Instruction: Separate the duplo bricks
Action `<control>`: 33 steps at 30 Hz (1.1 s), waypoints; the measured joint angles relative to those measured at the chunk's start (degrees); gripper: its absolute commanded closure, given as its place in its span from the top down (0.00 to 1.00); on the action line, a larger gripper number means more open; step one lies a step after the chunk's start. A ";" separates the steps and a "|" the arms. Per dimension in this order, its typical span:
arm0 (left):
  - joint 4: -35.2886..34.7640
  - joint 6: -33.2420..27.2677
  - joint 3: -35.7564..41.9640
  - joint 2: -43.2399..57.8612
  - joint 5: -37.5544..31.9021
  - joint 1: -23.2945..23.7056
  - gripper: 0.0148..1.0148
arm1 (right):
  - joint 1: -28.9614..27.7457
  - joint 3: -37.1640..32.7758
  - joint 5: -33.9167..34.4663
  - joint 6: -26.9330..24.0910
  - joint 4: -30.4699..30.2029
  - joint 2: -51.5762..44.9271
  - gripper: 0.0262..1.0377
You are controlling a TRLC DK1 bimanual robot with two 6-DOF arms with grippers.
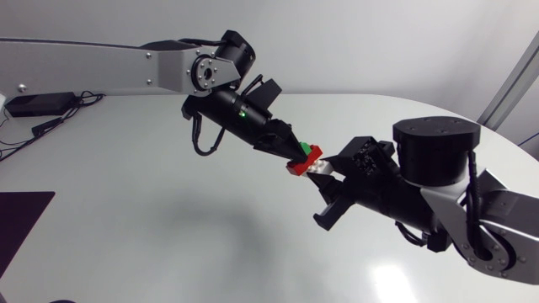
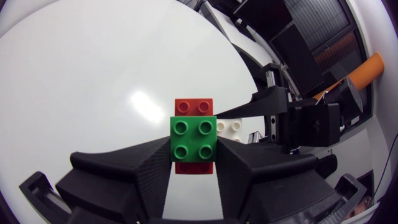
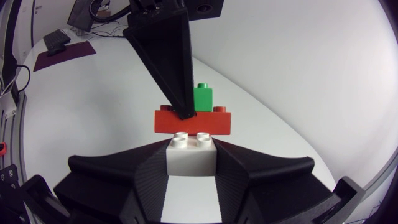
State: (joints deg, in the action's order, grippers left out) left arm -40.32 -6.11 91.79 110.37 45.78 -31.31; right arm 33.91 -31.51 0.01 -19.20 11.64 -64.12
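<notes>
Duplo bricks [image 1: 305, 158] in mid-air above desk [image 1: 126, 210], between both arms. Left tool [image 2: 193, 152] clamps green brick [image 2: 193, 138], red brick [image 2: 193, 106] joined to it. Right tool [image 3: 191, 153] clamps white brick [image 3: 191, 163], studs exposed, still joined to red. Remaining: white-red and green-red splits.

White table [image 1: 168, 210] with a glossy top and a rounded far-right edge, seen from above. At its far left lies a black power adapter [image 1: 38, 103], with black cables [image 1: 50, 124] trailing from it across the surface toward the left edge. Nearer, against the left edge, lies a flat dark maroon mat [image 1: 21, 223]. A bright reflection marks the surface at the near right.
</notes>
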 measured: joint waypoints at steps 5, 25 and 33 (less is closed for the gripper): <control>-0.39 0.20 0.00 0.00 3.04 0.87 0.06 | 0.20 1.18 0.17 -0.63 0.83 0.96 0.07; -4.74 -8.72 1.46 -1.53 -14.64 6.21 0.06 | -9.31 2.14 0.35 -0.94 5.09 -7.80 0.08; -5.14 -12.57 -2.19 -1.97 -19.69 6.19 0.06 | -11.91 -0.39 -1.18 -0.13 10.29 -21.64 0.10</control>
State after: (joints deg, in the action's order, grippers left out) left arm -45.45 -18.68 89.60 108.40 26.09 -25.12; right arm 22.00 -31.90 -1.17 -19.33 21.93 -85.76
